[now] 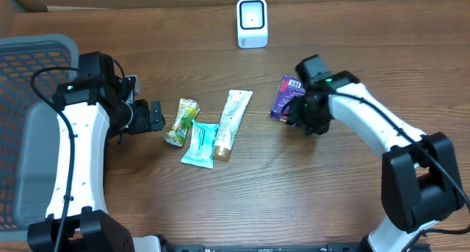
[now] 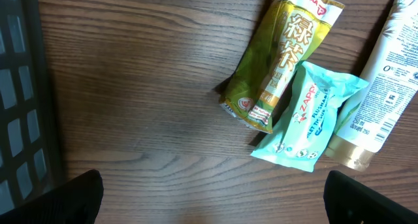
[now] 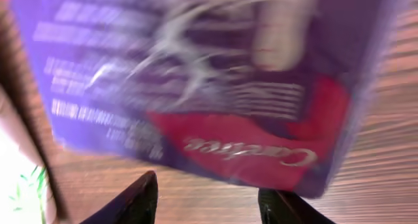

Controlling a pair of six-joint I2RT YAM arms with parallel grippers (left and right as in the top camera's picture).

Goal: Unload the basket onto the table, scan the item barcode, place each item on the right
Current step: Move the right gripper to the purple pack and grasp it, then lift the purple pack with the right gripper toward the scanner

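My left gripper hangs fully open and empty beside the green foil tea sachet, with the teal wipes packet and white plastic tube next along. The small white barcode scanner stands at the table's far edge. To its right, well short of it, lies the purple Carefree packet. My right gripper is over the packet, jaws partway apart, with nothing between the tips. I judge the scan is not yet done.
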